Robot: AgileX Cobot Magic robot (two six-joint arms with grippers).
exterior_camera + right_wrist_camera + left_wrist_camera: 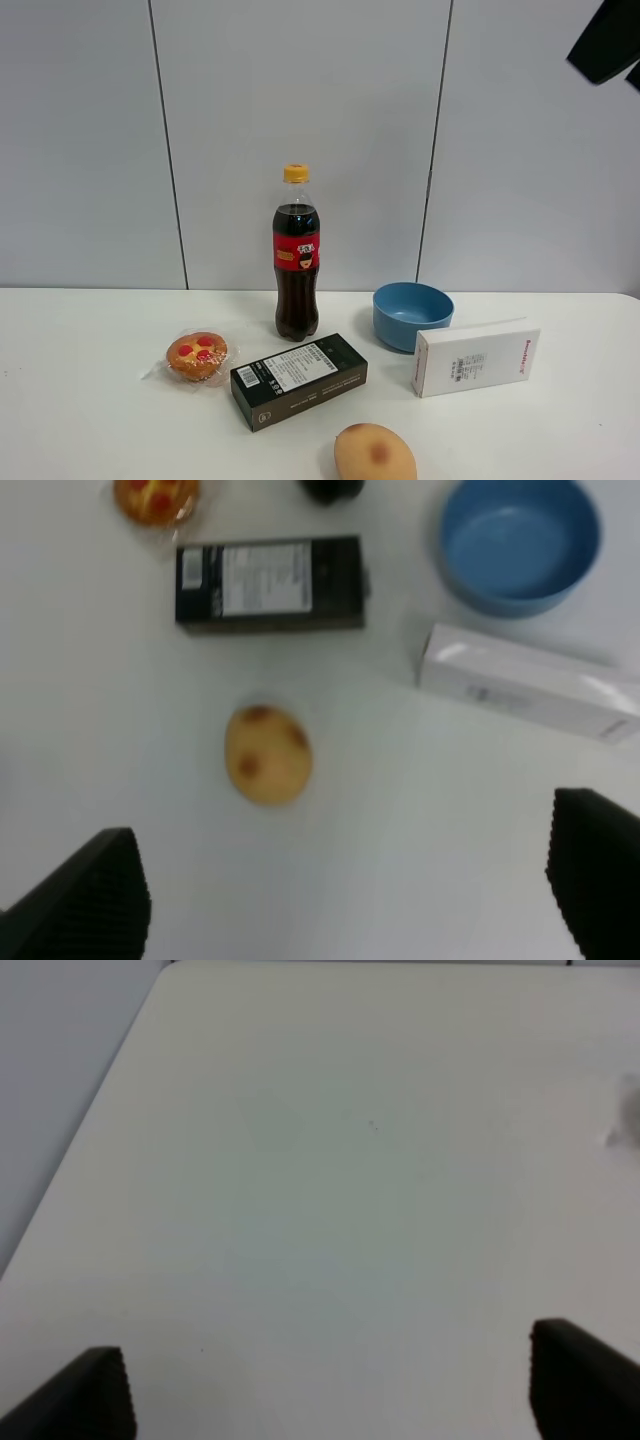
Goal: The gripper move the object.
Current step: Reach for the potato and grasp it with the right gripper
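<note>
The object, a round yellow-orange peach [375,453] with a reddish spot, lies on the white table at the front edge of the exterior view. In the right wrist view the peach [267,755] lies far below and ahead of my right gripper [345,900], which is open, empty and high above the table. My left gripper [340,1400] is open and empty over bare table, with its fingertips [95,1390] wide apart. It is out of the exterior view. A dark piece of an arm [610,40] shows at the top right corner.
Behind the peach lie a black box [298,379], a wrapped muffin [197,356], a cola bottle [296,255], a blue bowl [412,315] and a white box [475,357]. The table's edge [90,1110] shows in the left wrist view.
</note>
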